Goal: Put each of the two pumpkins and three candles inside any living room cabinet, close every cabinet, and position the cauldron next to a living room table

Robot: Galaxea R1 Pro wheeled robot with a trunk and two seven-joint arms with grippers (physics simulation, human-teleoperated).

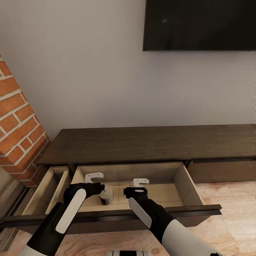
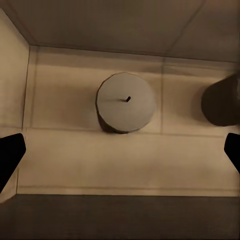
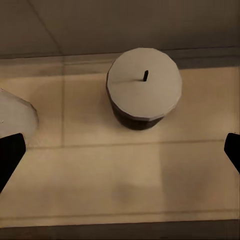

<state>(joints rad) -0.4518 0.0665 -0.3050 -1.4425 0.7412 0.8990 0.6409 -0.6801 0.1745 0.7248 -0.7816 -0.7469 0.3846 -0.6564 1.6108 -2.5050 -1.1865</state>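
Our left gripper (image 1: pixel 94 176) and right gripper (image 1: pixel 141 182) hang spread and empty over the cabinet's (image 1: pixel 149 142) open drawer (image 1: pixel 185 185). One candle (image 2: pixel 125 102) stands beneath our left gripper, another candle (image 3: pixel 144 87) beneath our right.

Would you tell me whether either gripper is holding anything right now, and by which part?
Nothing is held. Both the left gripper and right gripper hang open over the drawer, with candles standing free below.
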